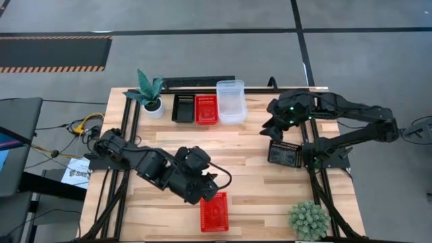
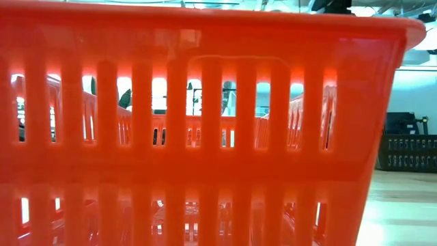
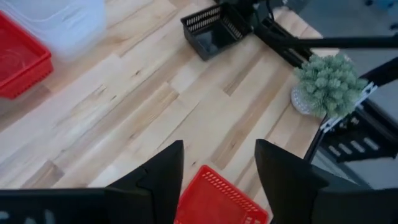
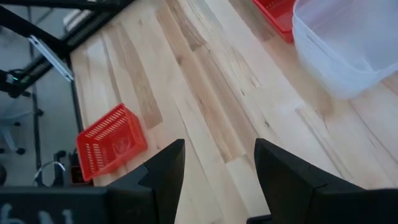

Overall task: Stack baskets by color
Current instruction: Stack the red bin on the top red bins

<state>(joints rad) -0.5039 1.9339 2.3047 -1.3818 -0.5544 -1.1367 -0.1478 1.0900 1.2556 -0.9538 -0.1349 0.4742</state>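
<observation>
Baskets lie in three places on the wooden table (image 1: 270, 196). At the near edge sits a single red basket (image 1: 214, 211), and the left gripper (image 1: 210, 187) hovers just beside it with jaws open and nothing between them. Toward the right, the right gripper (image 1: 275, 128) (jaws apart, also empty) hangs over a black basket (image 1: 284, 154). Along the far edge stand a second black basket (image 1: 182, 108), a second red basket (image 1: 206, 109) and a clear basket (image 1: 231, 101), side by side.

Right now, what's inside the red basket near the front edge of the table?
The red basket looks empty: only its mesh floor shows from above. The left pincer hovers open beside it, hiding part of one rim.
</observation>
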